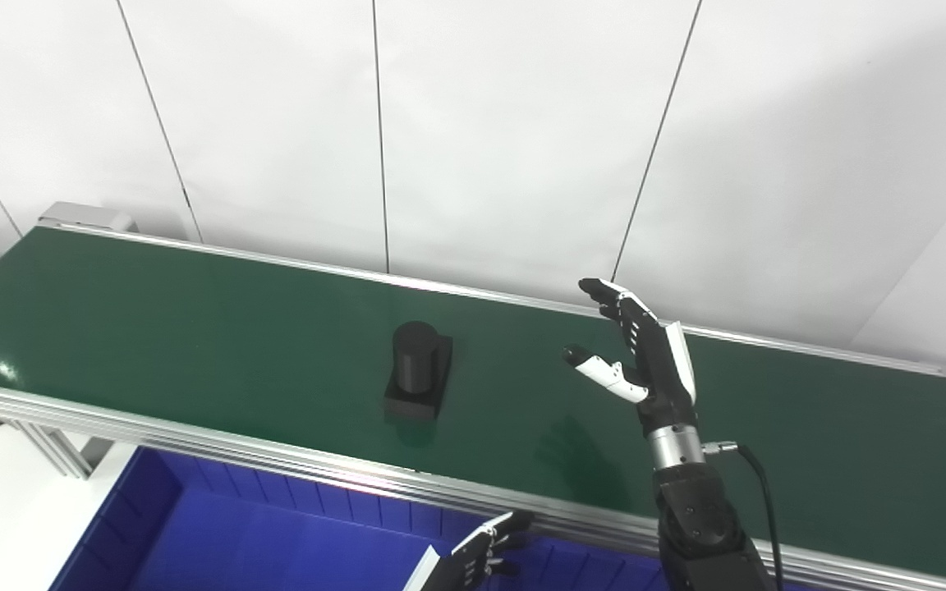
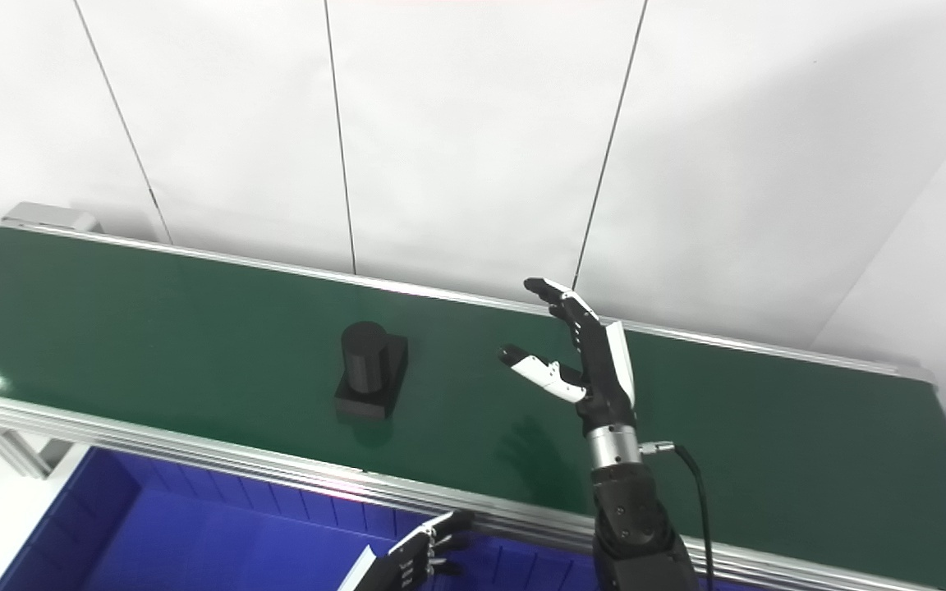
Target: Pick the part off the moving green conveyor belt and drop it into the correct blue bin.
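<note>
A black part (image 1: 418, 371), a short cylinder standing upright on a square base, sits on the green conveyor belt (image 1: 194, 328), roughly midway across its width. To the right of the part, well apart from it, the right hand (image 1: 641, 353) is raised above the belt, fingers and thumb spread wide, holding nothing. Nearer than the part, below the belt's front rail, the left hand (image 1: 477, 558) hangs over a blue bin (image 1: 194, 533); its fingers look loosely curled, though it is cut off by the frame edge.

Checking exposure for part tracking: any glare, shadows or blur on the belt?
Left eye view: small glare spot on the green belt at its left end, soft shadow below the right robot hand. Right eye view: same glare, black part sharp, no blur.
</note>
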